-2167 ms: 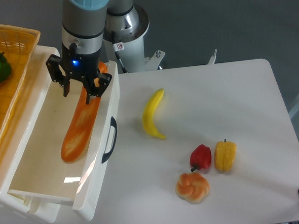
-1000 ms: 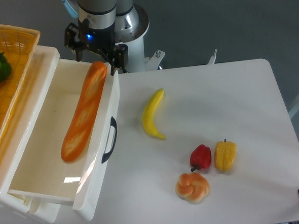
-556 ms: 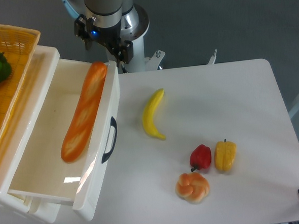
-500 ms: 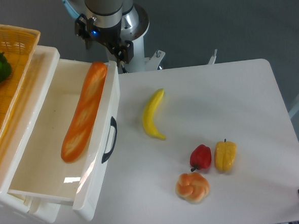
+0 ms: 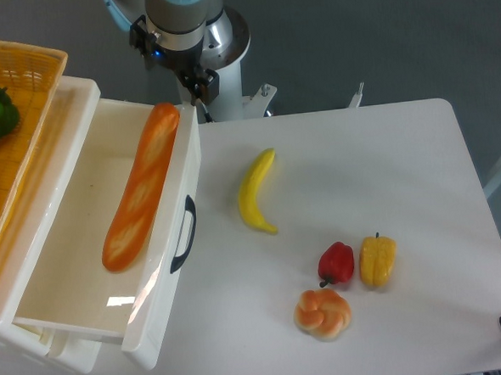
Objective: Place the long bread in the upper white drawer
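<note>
Long bread (image 5: 140,187) lies diagonally inside upper white drawer (image 5: 69,275), left side of frame, upper end resting against drawer's right wall. Gripper (image 5: 173,66) at top, above drawer's far corner, fingers apart, holding nothing. Banana (image 5: 256,191) on table (image 5: 404,187) centre; red pepper (image 5: 336,263), yellow pepper (image 5: 377,260), bun (image 5: 323,312) lower right.

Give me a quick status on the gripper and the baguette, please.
Gripper empty, above the drawer's far end. Baguette lying in the upper white drawer, top end on its rim. Nothing in the way.
</note>
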Controlling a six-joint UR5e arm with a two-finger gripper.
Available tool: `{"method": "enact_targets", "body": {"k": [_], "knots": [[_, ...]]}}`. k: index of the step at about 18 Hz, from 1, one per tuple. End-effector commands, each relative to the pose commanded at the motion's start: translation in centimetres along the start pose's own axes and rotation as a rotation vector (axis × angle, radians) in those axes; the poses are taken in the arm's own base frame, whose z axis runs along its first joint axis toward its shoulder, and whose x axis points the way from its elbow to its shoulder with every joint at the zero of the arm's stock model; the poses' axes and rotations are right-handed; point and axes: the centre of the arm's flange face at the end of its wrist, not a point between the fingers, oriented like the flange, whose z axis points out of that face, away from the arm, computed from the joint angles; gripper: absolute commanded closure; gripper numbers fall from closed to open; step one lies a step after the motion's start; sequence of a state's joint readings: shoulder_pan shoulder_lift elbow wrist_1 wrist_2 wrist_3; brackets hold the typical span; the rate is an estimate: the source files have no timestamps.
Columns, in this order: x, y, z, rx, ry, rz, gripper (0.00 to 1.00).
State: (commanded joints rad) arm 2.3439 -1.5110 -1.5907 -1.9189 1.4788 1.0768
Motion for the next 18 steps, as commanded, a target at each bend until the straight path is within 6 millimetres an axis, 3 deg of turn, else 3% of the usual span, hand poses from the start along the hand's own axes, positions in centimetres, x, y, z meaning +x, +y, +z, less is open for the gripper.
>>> {"method": "enact_targets", "body": {"k": [18], "knots": [[0.24,-1.03,0.04,0.068,0.031,0.01,0.0]]}}
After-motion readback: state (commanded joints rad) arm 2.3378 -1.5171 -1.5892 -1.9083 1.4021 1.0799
